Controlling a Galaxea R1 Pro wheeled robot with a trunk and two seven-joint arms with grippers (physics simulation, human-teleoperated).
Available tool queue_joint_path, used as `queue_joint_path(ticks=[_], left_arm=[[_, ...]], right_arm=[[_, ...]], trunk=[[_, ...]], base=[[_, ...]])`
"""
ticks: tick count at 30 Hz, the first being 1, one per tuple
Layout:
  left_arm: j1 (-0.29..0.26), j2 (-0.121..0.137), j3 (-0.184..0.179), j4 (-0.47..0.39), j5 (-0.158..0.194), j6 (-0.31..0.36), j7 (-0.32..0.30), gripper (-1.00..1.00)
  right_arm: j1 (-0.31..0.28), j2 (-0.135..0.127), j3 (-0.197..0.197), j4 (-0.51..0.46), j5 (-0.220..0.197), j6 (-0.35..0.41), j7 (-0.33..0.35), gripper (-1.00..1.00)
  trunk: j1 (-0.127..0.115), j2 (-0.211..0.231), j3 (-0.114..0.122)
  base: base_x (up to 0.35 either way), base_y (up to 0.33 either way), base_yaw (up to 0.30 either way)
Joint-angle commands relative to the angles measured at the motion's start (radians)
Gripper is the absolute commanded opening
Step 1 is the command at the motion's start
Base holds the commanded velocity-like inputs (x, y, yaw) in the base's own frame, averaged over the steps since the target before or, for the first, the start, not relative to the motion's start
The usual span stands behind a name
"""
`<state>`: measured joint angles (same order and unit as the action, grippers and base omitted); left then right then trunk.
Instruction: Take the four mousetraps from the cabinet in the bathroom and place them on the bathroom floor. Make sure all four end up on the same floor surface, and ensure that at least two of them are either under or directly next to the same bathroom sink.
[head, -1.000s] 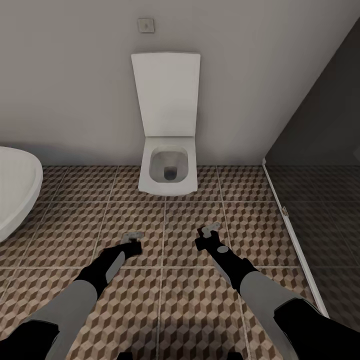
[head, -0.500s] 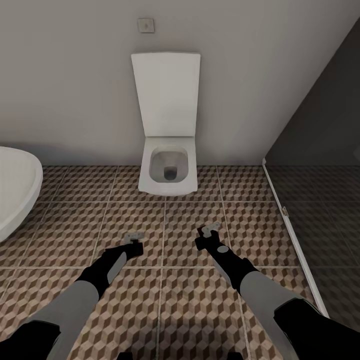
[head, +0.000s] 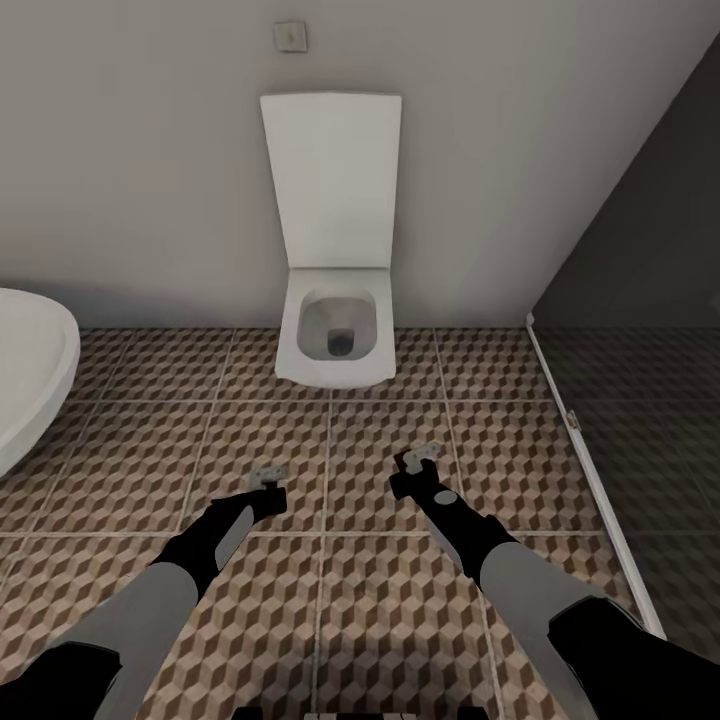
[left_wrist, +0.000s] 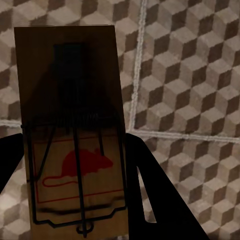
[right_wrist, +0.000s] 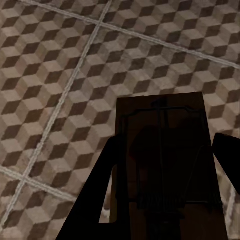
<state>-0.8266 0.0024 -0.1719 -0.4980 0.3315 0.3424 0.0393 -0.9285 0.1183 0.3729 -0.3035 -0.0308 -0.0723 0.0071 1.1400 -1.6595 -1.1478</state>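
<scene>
In the left wrist view a tan mousetrap (left_wrist: 75, 125) with a black spring bar and a red mouse print sits between the dark fingers (left_wrist: 145, 185) of my left gripper (head: 268, 478), which is shut on it. My right gripper (head: 420, 462) is shut on a second mousetrap (right_wrist: 167, 160), dark with shadow in the right wrist view. Both grippers hang low over the cube-patterned bathroom floor (head: 330, 600), in front of the toilet. The cabinet is out of view.
A white square toilet (head: 335, 330) with its lid up stands against the far wall, straight ahead. A white oval sink's rim (head: 30, 380) juts in at the left. A dark glass partition (head: 640, 400) with a white frame borders the floor at the right.
The whole head view has shifted slightly, so the camera moved a little. Both arms hold the same pose with their mousetraps.
</scene>
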Motion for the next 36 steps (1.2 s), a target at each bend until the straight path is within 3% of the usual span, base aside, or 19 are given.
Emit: queue_joint_path(ticks=[1,10,36], left_arm=[[0.000,0.001,-0.005,-0.001,0.004,0.004,0.007,-1.00],[0.000,0.000,-0.005,0.001,0.004,0.004,0.006,-1.00],[0.000,-0.010,-0.005,0.003,0.004,0.004,0.007,-1.00]], right_arm=[[0.000,0.000,0.003,-0.002,-0.004,-0.004,0.000,-1.00],[0.017,0.000,0.003,-0.046,-0.006,0.000,0.001,-1.00],[0.019,0.000,0.003,-0.049,-0.006,-0.001,0.001,-1.00]], trunk=[[0.004,-0.008,-0.004],[0.038,-0.071,-0.041],[0.138,-0.253,-0.165]], base=[[0.000,0.000,0.000],[0.000,0.000,0.000],[0.000,0.000,0.000]])
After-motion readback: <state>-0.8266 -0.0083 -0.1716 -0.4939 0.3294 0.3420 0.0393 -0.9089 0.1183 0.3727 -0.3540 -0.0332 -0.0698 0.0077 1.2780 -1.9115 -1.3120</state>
